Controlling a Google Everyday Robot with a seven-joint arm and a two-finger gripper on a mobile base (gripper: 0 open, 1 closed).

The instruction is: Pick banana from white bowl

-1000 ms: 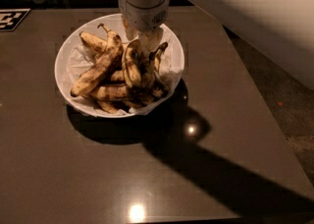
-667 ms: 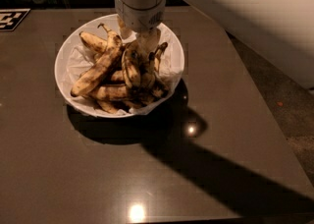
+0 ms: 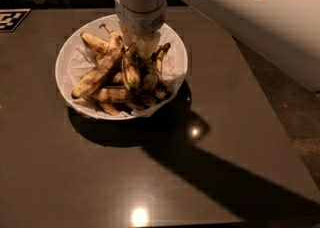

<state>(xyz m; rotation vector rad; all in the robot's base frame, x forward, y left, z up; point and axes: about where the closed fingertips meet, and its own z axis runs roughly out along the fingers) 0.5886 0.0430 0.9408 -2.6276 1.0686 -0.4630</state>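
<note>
The white bowl [image 3: 67, 59] stands on the dark table at the upper left and holds several brown-blotched bananas [image 3: 100, 74] on crinkled white lining. No blue sticker shows on any of them, so I cannot single out the stickered banana. My gripper [image 3: 142, 47] hangs from the white arm [image 3: 140, 2], tilted over the bowl's back right part. Its tip is among the bananas, right next to one curved banana that stands nearly upright [image 3: 131, 68]. The arm hides the fruit behind it.
A black-and-white marker tag [image 3: 11, 19] lies on the table at the far left. The table's right edge [image 3: 272, 117] drops to the floor. The arm's large white body [image 3: 260, 17] fills the upper right. Dim clutter sits beyond the far edge at upper left.
The arm and gripper have shifted slightly to the left over the bowl. The bananas have stayed about where they were.
</note>
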